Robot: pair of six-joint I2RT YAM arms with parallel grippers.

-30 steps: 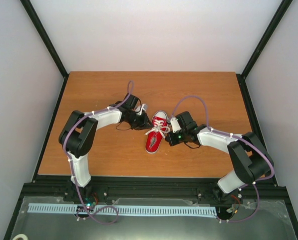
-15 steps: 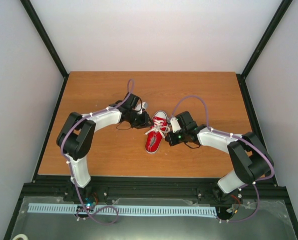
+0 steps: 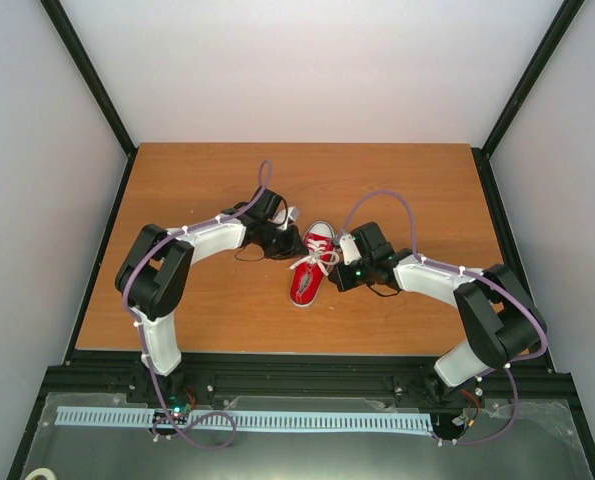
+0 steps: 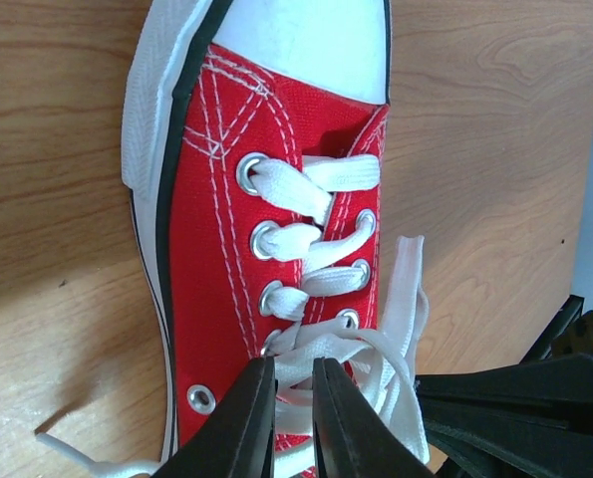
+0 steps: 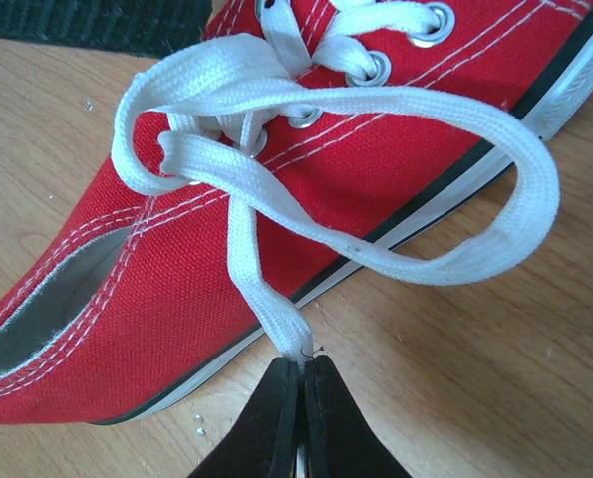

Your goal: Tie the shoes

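Sneaker [image 3: 312,268] lies mid-tabletop [image 3: 207,300], toe toward the far edge — right end effector [image 5: 302,370] clamped on an end of its white laces [image 5: 256,289], left end effector [image 4: 294,364] nearly closed over them, grip unclear

— What is seen around the table [image 3: 197,180]?

— A wood-grain top is shown, enclosed by plain pale walls: a back wall [image 3: 307,70] behind the far edge, a left wall [image 3: 27,200] and a right wall [image 3: 567,200]. A left post [image 3: 87,75] and a right post [image 3: 532,75], both black, are set at the far corners.

— And at the near edge?

— A black rail [image 3: 307,375] is fitted along it. Beyond that, a pale blue slotted strip [image 3: 277,421] is laid across a grey sheet [image 3: 327,455]. Soft, even light is cast.
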